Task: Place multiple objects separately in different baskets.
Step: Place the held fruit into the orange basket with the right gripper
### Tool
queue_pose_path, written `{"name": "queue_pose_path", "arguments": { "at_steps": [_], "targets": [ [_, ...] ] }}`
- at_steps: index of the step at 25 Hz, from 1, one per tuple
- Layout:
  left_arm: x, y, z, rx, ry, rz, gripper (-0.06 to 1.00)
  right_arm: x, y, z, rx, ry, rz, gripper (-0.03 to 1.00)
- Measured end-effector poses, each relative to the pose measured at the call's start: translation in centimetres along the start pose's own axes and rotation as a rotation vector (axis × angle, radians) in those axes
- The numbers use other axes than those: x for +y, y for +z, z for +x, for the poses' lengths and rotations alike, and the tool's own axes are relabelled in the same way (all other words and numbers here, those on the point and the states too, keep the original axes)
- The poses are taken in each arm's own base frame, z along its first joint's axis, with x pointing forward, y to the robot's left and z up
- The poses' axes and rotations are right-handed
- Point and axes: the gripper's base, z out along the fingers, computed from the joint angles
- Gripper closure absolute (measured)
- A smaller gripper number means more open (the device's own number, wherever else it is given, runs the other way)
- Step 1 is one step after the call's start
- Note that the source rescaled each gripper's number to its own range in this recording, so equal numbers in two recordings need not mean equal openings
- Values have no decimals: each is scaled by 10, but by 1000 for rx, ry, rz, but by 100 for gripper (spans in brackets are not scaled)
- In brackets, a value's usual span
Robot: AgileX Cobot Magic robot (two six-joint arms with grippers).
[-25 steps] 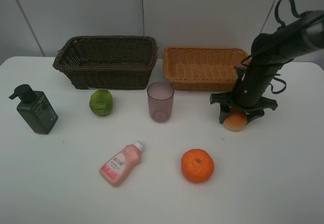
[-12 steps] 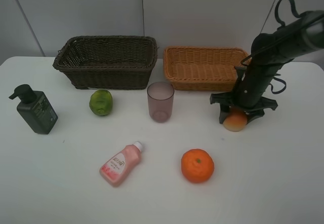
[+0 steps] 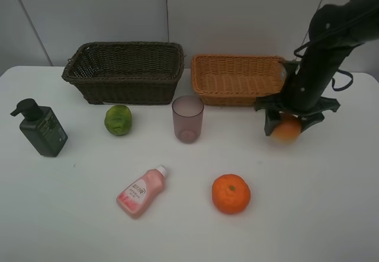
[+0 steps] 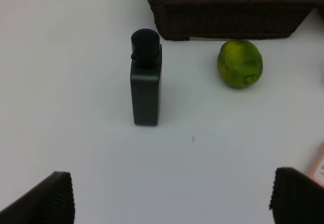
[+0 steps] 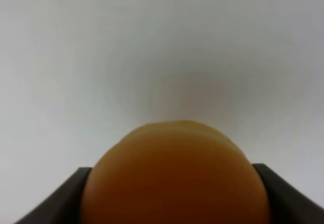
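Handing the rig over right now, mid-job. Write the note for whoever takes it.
Left claw: open, empty, near the pump bottle.
Right claw: shut on the peach, by the light basket's right end.
On the table: pump bottle, green citrus, cup, pink bottle, tangerine.
Done: dark basket and light basket show nothing inside.
Left: drop the peach, then sort the other five between the baskets.

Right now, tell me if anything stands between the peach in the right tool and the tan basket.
Nothing visible does. The right tool holds the peach just off the right front corner of the tan basket. Only the basket's own wall must be cleared; the cup stands farther left, out of the path.
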Motion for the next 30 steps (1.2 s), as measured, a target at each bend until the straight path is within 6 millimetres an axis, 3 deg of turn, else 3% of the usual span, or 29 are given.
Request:
{"name": "queue_pose_path", "arguments": {
  "at_steps": [10, 14, 21, 30],
  "targets": [
    [0, 0, 0, 0, 0, 0, -6, 0, -66, -33, -50, -38, 50, 97],
    [0, 0, 0, 0, 0, 0, -6, 5, -74, -59, -89, -45, 58, 97],
    [0, 0, 0, 0, 0, 0, -6, 15, -72, -113, -197, -46, 55, 97],
    [0, 0, 0, 0, 0, 0, -6, 23, -27, -147, -281, -64, 49, 97]
  ]
}}
